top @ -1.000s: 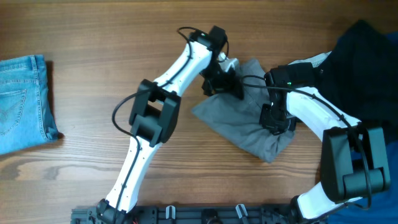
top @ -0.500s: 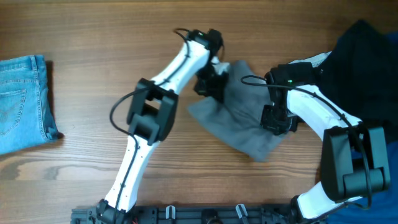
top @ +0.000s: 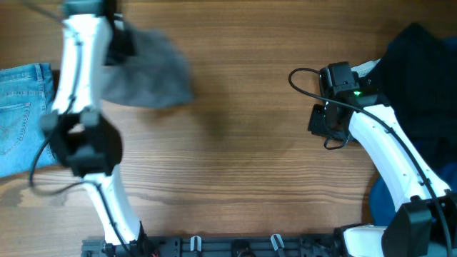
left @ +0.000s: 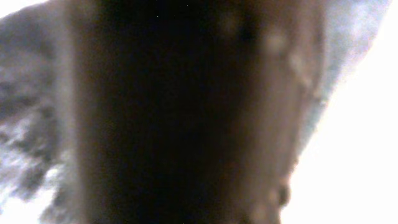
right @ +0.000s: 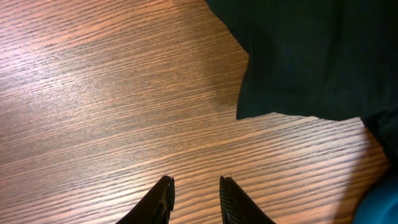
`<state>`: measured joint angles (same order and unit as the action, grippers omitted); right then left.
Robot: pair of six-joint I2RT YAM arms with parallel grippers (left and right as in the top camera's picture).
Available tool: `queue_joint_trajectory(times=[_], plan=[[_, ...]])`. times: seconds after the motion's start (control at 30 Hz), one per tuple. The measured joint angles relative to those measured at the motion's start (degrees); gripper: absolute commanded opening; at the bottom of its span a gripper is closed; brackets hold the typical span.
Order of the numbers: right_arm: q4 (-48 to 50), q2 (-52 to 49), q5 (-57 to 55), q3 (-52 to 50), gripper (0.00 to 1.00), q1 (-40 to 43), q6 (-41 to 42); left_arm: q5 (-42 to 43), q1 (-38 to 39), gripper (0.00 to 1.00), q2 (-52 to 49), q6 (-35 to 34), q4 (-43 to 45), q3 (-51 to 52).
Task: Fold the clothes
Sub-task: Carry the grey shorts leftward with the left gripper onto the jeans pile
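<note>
Hanging blurred at upper left, grey garment in left gripper.
Left grip closed on the garment; right gripper apart over bench.

We see the grey garment motion-blurred at the upper left of the overhead view, its shape compact and folded. The jeans, light blue denim, lie folded flat at the left edge, just beside it. The black garment lies in a rumpled heap at the far right, one edge showing in the right wrist view.
</note>
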<state>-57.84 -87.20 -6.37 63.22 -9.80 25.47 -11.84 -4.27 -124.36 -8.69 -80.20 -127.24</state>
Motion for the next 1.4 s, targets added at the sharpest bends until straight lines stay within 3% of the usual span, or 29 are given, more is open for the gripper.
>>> queue_joint_trajectory(times=[0.17,0.5,0.97,1.2,1.4], plan=[[-1.07,0.0,-0.11,0.0,0.3,0.0,0.0,-4.83,-7.37,0.04,6.25,1.79,2.47,0.0],[-1.84,0.0,-0.11,0.0,0.3,0.0,0.0,-5.35,-18.82,0.04,6.82,4.57,6.64,0.11],[-2.84,0.0,-0.11,0.0,0.31,0.0,0.02,12.48,-17.16,0.04,6.82,11.76,17.22,0.11],[-3.06,0.0,-0.11,0.0,0.31,0.0,0.02,15.32,-15.37,0.04,6.82,15.56,18.18,0.11],[-4.81,0.0,-0.11,0.0,0.31,0.0,0.02,15.65,-19.26,0.04,6.82,19.78,14.58,0.11]])
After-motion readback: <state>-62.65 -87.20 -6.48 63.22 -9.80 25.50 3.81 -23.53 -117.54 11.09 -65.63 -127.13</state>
